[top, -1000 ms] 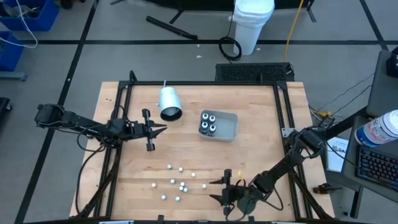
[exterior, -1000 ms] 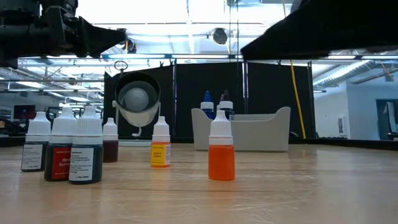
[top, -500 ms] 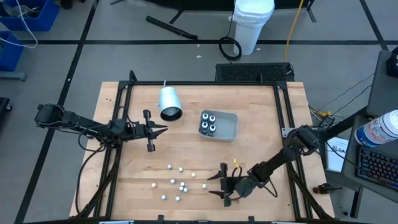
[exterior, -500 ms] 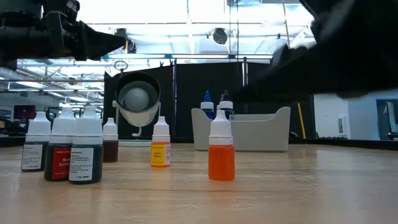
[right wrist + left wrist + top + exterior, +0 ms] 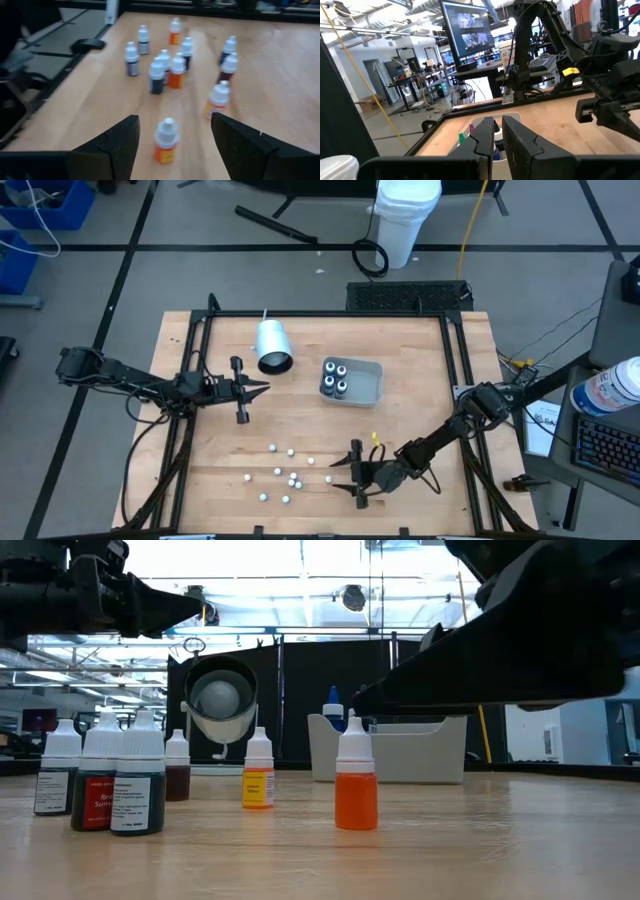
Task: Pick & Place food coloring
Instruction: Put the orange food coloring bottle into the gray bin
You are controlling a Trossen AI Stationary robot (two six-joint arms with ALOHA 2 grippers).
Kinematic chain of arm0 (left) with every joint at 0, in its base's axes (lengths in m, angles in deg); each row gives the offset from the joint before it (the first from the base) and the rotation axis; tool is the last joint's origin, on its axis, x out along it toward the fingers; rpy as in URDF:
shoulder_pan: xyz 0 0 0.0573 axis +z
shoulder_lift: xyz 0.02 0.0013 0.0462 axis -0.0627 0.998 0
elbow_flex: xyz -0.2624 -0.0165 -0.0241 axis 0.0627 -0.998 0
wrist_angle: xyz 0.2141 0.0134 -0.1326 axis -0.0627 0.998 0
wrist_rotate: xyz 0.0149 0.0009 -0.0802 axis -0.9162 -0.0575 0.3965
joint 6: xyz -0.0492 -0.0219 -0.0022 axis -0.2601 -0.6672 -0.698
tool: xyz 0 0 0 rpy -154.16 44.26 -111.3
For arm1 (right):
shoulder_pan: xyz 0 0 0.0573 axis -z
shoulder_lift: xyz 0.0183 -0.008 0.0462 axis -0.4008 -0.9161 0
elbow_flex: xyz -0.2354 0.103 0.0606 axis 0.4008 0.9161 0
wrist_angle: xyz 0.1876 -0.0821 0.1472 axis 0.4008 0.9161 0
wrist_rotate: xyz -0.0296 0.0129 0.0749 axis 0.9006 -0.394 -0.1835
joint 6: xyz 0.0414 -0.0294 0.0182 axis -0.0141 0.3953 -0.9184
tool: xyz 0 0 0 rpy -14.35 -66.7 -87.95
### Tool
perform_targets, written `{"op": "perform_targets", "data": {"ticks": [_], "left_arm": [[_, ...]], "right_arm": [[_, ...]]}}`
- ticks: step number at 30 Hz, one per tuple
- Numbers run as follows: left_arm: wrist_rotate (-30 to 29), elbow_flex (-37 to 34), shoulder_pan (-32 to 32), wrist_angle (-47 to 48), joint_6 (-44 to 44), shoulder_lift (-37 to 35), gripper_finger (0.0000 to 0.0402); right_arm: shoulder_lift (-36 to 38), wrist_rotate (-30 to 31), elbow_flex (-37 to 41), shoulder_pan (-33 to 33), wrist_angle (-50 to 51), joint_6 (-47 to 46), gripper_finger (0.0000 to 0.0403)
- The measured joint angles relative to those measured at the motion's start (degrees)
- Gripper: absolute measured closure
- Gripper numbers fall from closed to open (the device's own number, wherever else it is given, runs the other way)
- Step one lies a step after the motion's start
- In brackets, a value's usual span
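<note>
Several small food coloring bottles (image 5: 293, 477) with white caps stand upright on the wooden table, in a loose group at its near middle; more stand in the grey tray (image 5: 368, 385). In the low view a dark bottle (image 5: 356, 785) at the left stands nearest. My right gripper (image 5: 340, 476) is open and low over the table at the group's right side. In the right wrist view an orange bottle (image 5: 165, 140) stands just ahead of the open right gripper (image 5: 175, 120), untouched. My left gripper (image 5: 262, 388) hovers shut above the table's left half, also seen in its wrist view (image 5: 498, 122).
A white cup (image 5: 272, 346) lies on its side at the far middle of the table, its mouth toward the near edge. The tray sits right of it. Black frame rails (image 5: 200, 350) run along the table's edges. Bare wood lies right of the bottle group.
My right gripper has moved toward the table's left and a little toward the far edge, closing in on the bottle group, and stays open. In the low view its arm has swung across above the orange bottle. No bottle has moved.
</note>
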Motion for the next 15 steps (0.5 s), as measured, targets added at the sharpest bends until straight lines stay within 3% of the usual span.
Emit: {"op": "perform_targets", "data": {"ticks": [15], "left_arm": [[-0.05,0.00,0.00,0.00,0.04,0.00,0.0355]], "right_arm": [[0.00,-3.27,-4.88,0.42,4.62,2.47,0.0166]]}}
